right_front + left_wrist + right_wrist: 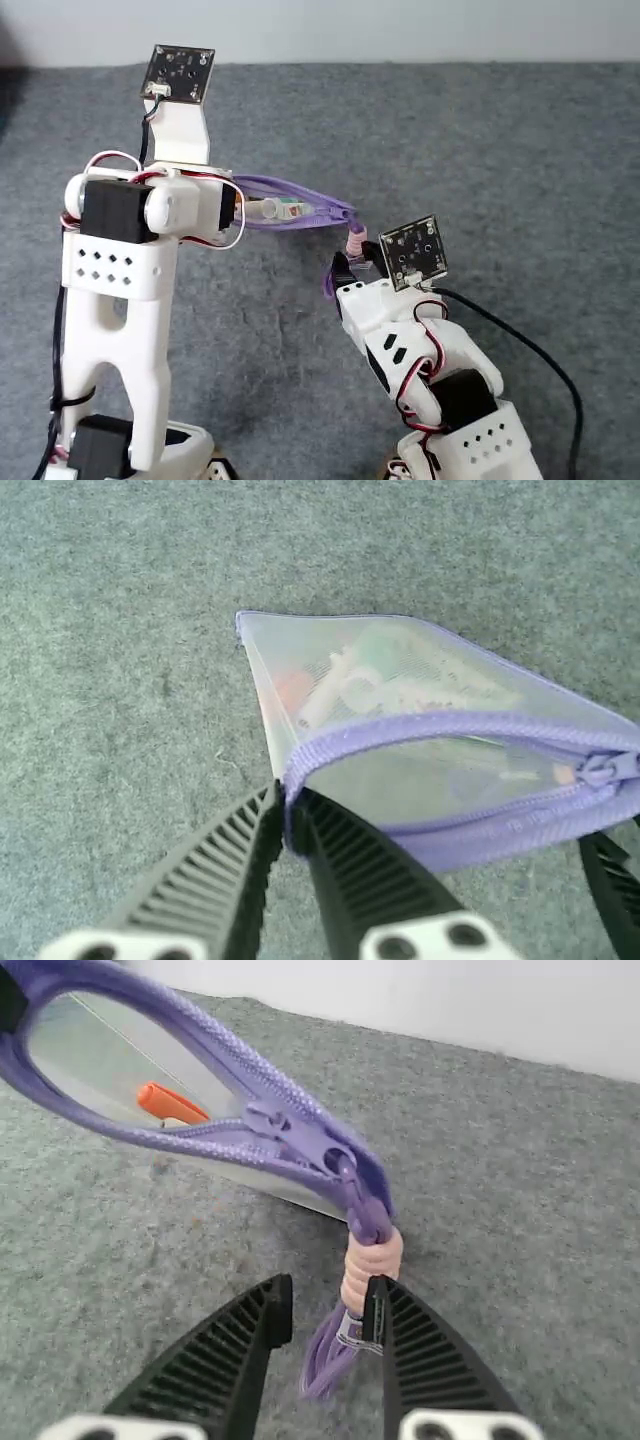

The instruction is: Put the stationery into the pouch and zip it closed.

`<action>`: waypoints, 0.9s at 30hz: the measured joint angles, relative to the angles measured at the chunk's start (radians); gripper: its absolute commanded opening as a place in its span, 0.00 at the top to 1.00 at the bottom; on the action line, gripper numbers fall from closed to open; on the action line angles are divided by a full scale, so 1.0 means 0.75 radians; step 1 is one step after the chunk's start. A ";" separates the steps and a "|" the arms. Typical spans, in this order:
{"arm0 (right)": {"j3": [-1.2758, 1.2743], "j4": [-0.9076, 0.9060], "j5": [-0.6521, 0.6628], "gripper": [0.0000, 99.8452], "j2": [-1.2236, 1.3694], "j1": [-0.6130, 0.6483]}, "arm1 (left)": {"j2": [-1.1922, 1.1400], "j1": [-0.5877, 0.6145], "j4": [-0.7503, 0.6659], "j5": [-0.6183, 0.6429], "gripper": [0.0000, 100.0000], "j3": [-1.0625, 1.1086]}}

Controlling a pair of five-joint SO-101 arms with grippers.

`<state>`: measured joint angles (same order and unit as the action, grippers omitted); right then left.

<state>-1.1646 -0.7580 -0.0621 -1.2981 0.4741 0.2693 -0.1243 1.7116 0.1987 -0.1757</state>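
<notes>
Two grippers meet the purple pouch (300,212) over the grey table (500,150): we clamp its end in the left gripper (285,810), our right gripper (325,1295) narrowly parted around the pink zipper pull (372,1250); stationery (350,680) lies inside.

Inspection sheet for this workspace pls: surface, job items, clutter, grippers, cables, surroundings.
Surface: grey felt mat, lying flat.
Job's things: pouch with a purple zip, stationery inside it, including an orange piece. The zip is mostly open, with the slider near the far end and a pink coiled pull hanging from it.
Clutter: nothing seen.
Grippers: left gripper is shut on the pouch's zip end. The right gripper is open, with the pull between its fingers, against one.
Cables: black cable runs from the right arm across the mat. There are red and white wires on the arms.
Surroundings: pale wall behind the mat.
</notes>
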 measured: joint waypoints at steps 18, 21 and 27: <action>-0.023 -0.020 0.000 0.81 0.000 -0.121 | 0.000 0.000 0.000 0.000 0.99 0.000; -0.025 -0.018 0.000 0.82 0.000 -0.123 | 0.000 0.000 0.000 0.000 0.99 0.000; -0.059 0.117 -0.002 0.82 0.000 -0.039 | 0.000 0.000 0.000 0.000 0.99 0.006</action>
<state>-1.2091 -0.6705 -0.0637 -1.2981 0.4450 0.2693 -0.1243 1.7116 0.1987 -0.1711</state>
